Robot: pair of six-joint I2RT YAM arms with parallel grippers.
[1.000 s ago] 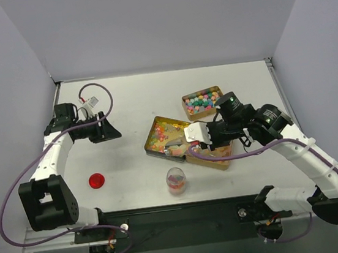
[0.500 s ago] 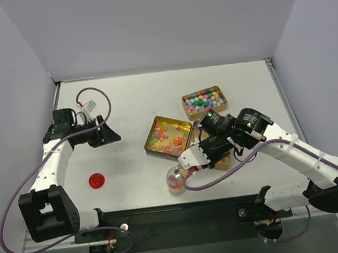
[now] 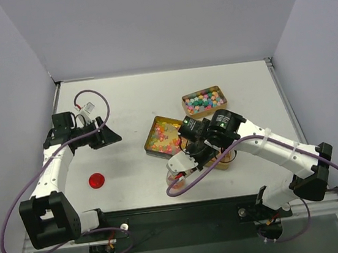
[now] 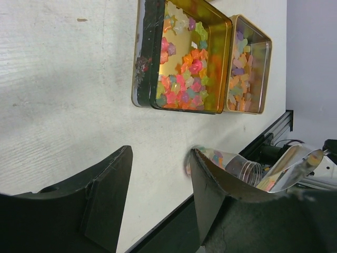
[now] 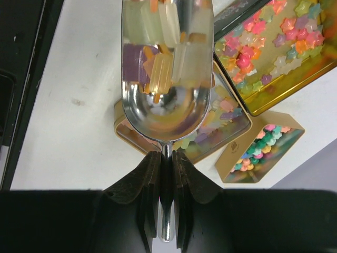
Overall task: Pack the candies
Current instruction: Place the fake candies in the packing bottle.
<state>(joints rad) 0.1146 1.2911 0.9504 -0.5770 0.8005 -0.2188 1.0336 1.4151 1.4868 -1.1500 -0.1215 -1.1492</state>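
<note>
Candies fill three gold tins: star-shaped ones in the left tin, pastel balls in the back tin, and more in a tin mostly under the right arm. My right gripper is shut on the handle of a metal scoop that carries several pale candies. It hangs just above the clear jar, which holds some candies. In the left wrist view the jar and scoop show at the right. My left gripper is open and empty, well left of the tins.
A red round lid lies on the table near the front left. The jar stands close to the table's front edge. In the right wrist view, the star tin and the ball tin lie to the right of the scoop.
My right gripper has turned and come down a little, bringing the loaded scoop to above the jar. The left arm has barely shifted.
</note>
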